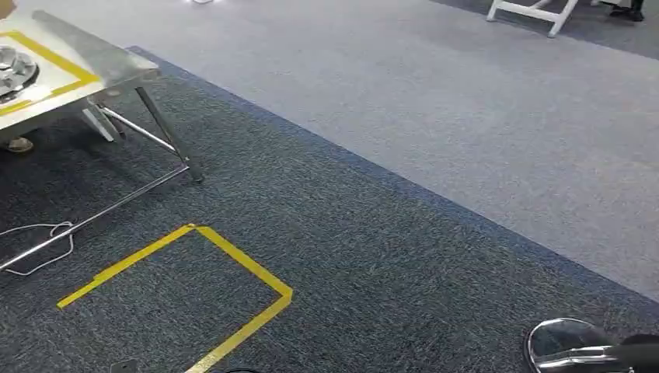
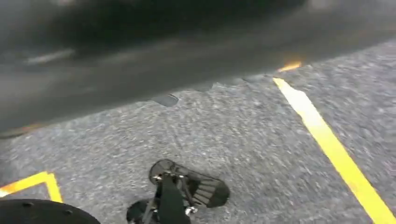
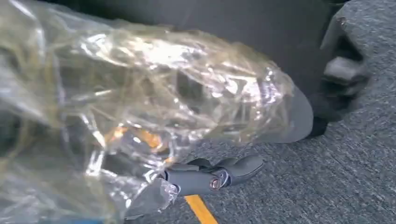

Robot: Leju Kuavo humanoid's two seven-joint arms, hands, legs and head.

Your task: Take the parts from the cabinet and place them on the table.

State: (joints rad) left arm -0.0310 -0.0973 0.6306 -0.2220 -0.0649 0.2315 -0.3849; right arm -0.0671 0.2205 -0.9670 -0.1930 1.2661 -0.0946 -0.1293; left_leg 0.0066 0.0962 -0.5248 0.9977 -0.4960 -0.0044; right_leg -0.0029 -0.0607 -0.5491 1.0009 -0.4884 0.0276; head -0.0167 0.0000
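My right hand [image 3: 205, 179] is wrapped in a crinkled clear plastic bag [image 3: 140, 107]; one grey finger [image 3: 233, 169] sticks out under the bag. In the head view the shiny round base of a stand sits at the bottom right corner, with its dark pole just beside it at the frame edge. The steel table [image 1: 78, 54], marked with a yellow tape rectangle, stands close by at the upper left. Round metal parts [image 1: 14, 71] lie on it.
Dark blue carpet [image 1: 350, 256] lies ahead, with a yellow tape square [image 1: 233, 256] on it and a lighter grey strip [image 1: 466, 101] beyond. The table's slanted steel legs [image 1: 167, 132] and a white cable [image 1: 47, 233] are at the left. A white frame [image 1: 536, 14] stands far back.
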